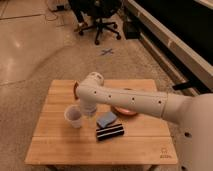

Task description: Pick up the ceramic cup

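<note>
The white ceramic cup (73, 116) stands upright on the left middle of the wooden table (60, 145). My white arm reaches in from the right and bends down over the table. The gripper (84, 110) is at the arm's lower end, right beside the cup's right side, and is mostly hidden by the wrist. I cannot tell whether it touches the cup.
A red-orange bowl (125, 110) lies right of the cup, partly under the arm. A blue block (106, 120) and a black striped object (110, 132) lie in front of it. A brown object (76, 89) peeks out behind the arm. An office chair stands far behind.
</note>
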Robot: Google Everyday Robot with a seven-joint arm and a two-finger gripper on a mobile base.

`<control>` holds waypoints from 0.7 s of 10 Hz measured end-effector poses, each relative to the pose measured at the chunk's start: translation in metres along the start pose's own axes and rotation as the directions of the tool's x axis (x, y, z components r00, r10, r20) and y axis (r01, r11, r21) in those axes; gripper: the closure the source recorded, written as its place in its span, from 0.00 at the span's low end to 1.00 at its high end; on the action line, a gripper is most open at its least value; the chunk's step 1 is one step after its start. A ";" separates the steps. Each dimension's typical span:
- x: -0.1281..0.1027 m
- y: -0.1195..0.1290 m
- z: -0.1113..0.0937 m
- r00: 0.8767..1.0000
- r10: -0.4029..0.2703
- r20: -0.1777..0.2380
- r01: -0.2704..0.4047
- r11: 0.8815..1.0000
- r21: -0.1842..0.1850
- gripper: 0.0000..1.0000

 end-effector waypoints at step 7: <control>0.022 -0.010 0.028 0.999 -0.032 0.007 0.032 0.998 0.057 0.54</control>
